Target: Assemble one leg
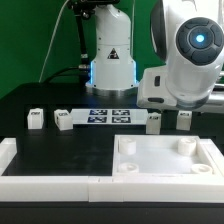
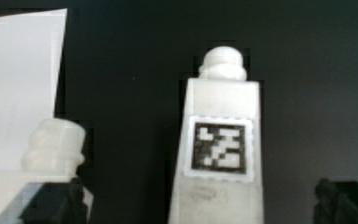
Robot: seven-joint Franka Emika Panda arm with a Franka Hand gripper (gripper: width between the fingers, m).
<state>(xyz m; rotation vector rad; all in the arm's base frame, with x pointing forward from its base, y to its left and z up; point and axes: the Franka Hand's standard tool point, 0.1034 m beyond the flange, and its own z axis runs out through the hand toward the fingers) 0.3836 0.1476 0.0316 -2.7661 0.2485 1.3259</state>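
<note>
1. Wrist view: the gripper (image 2: 197, 205) has its fingers (image 2: 43, 205) spread wide. There's one dark tip in each lower corner, and it's not clamped on anything.
2. The leg (image 2: 224, 140) sits between those tips, with its tag facing the camera and its rounded knob end pointing away. Neither finger looks to be touching it.
3. A second leg (image 2: 55, 150) is just beside it, right up against one finger. I can't tell if they actually touch.
4. The marker board (image 2: 25, 70) shows beyond that second leg, on the black table (image 2: 131, 90).
5. Exterior view: there are four legs in a row. The outer left leg (image 1: 35, 119) and inner left leg (image 1: 63, 120) are on one side of the marker board, and the inner right leg (image 1: 153, 122) and outer right leg (image 1: 184, 120) are on the other.
6. The arm (image 1: 190, 50) hangs over the right pair and hides the gripper, so I can't say which leg is the one between the fingers.
7. The square panel (image 1: 165, 158) with corner sockets lies near the right pair, on the camera side. A white rail (image 1: 50, 183) runs along the front.
</note>
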